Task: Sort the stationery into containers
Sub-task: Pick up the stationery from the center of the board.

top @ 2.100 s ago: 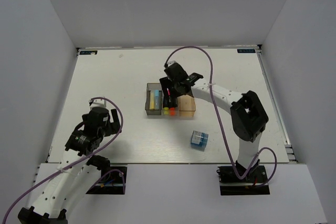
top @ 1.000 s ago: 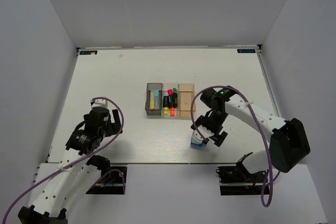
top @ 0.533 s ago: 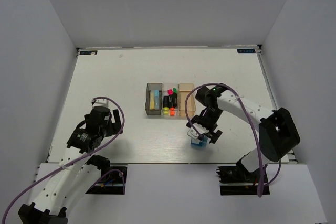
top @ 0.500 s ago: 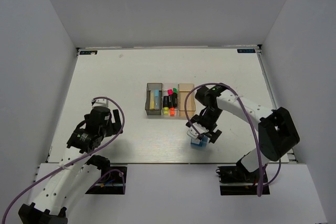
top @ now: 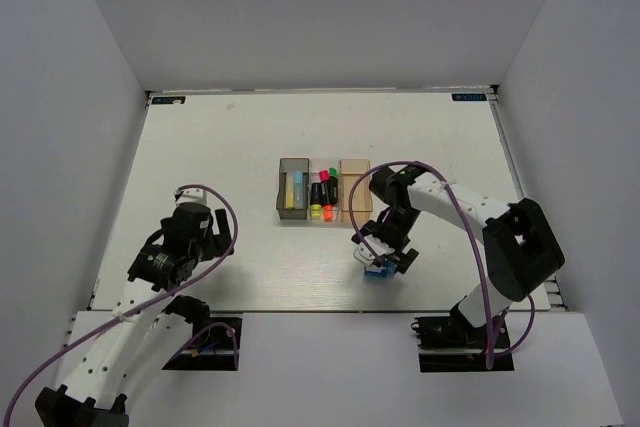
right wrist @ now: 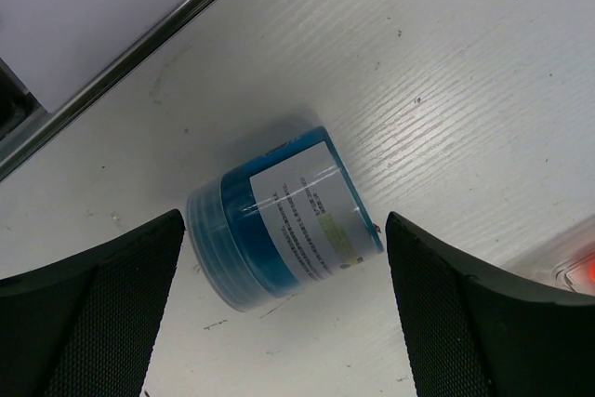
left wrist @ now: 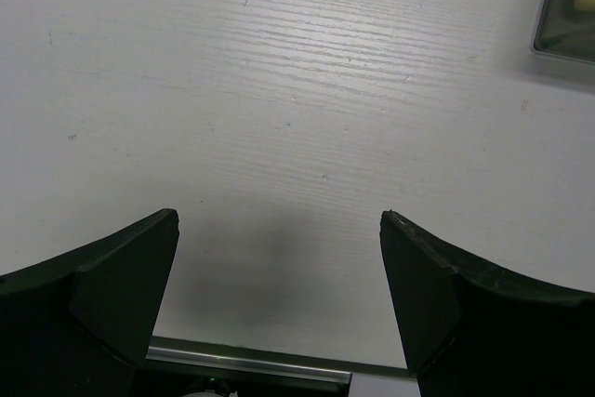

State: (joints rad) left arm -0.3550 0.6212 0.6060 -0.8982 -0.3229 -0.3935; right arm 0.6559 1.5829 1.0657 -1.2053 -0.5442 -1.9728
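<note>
At the near left of the table (top: 220,147), the left pincer (left wrist: 279,220) hangs low over bare white board, its fingers spread wide with nothing between them. A corner of the smoky grey bin (left wrist: 567,6) shows at the top right edge of its wrist view.

Mid-table, the three bins stand touching in a row. The grey bin (top: 279,187) holds a pale yellow stick (top: 287,190) and a light blue stick (top: 298,187). The clear bin (top: 310,169) holds black markers (top: 322,195) capped pink, green, yellow and orange. The amber bin (top: 355,209) closes the row.

Nearer than the amber bin, the right pincer (right wrist: 284,218) points down, gaping wide. A small blue tub (right wrist: 279,239) with a white label lies on its side on the table between the fingers, neither finger touching it.
</note>
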